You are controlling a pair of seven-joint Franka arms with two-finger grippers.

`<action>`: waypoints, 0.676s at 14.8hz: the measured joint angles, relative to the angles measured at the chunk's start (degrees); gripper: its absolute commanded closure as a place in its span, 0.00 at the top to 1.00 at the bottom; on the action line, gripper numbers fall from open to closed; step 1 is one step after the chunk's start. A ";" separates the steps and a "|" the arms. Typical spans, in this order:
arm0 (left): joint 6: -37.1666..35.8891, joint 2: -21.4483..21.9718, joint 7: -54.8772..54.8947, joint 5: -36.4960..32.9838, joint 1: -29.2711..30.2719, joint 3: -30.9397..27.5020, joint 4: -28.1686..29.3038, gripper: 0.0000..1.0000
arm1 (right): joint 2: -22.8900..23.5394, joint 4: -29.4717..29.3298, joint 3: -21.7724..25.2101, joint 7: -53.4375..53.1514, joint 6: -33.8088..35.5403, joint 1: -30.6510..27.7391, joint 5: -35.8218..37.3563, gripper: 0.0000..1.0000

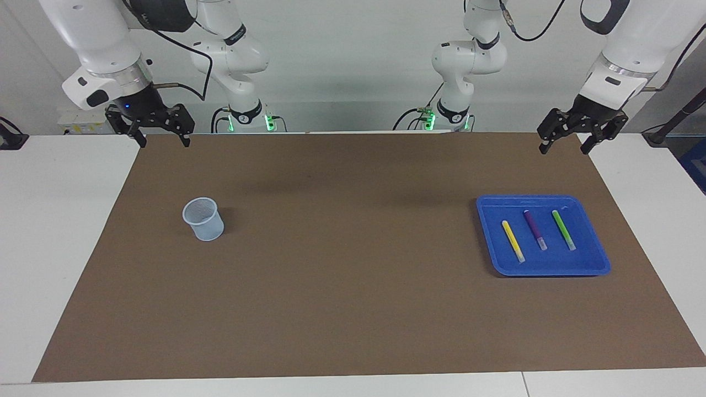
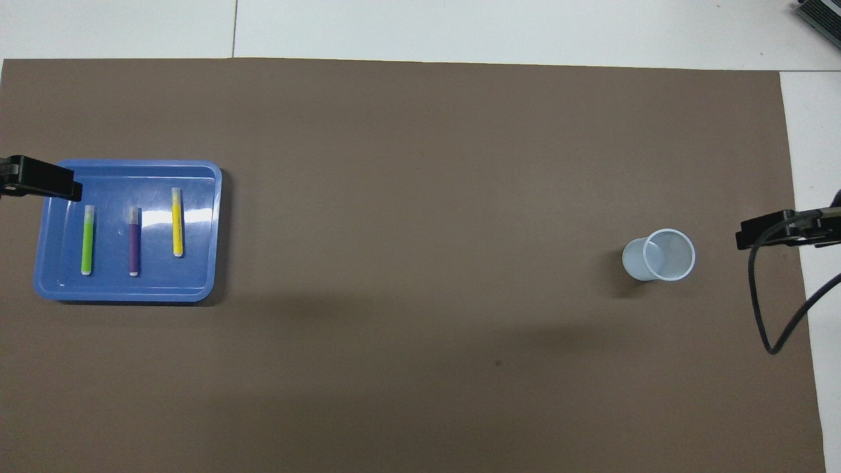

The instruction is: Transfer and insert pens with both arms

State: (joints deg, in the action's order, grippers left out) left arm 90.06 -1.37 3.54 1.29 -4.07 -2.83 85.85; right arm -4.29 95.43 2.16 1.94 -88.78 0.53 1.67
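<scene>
Three pens lie side by side in a blue tray point(image 1: 598, 263) toward the left arm's end of the table: yellow point(image 1: 513, 241), purple point(image 1: 535, 230) and green point(image 1: 563, 230). They also show in the overhead view: green point(image 2: 87, 240), purple point(image 2: 134, 241), yellow point(image 2: 177, 222). My left gripper point(image 1: 565, 148) hangs open and empty in the air over the mat's edge by its base. My right gripper point(image 1: 164, 142) hangs open and empty over the mat's edge at its own end.
A pale blue cup point(image 1: 204, 219) stands upright on the brown mat point(image 1: 353, 275) toward the right arm's end; it also shows in the overhead view point(image 2: 659, 255). Two smaller white arms with green-lit bases point(image 1: 248, 118) stand at the robots' edge of the table.
</scene>
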 measured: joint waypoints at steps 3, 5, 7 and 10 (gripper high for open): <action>0.07 0.00 -0.01 0.00 0.00 0.00 0.00 1.00 | 0.00 0.04 0.04 0.00 0.00 -0.04 0.00 1.00; 0.10 0.00 -0.02 0.00 0.00 0.00 0.00 1.00 | 0.00 0.05 0.06 0.00 -0.13 -0.05 0.00 1.00; 0.15 0.00 -0.03 0.00 0.00 0.00 0.00 1.00 | 0.00 0.11 0.05 0.00 -0.47 -0.05 0.00 1.00; 0.19 0.00 -0.07 0.00 0.00 0.00 0.00 1.00 | -0.01 0.37 0.06 0.00 -1.75 -0.05 0.00 1.00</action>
State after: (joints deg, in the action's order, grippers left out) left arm 90.25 -1.37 3.46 1.29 -4.07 -2.83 85.85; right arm -4.30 95.80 2.22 1.94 -90.54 0.48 1.66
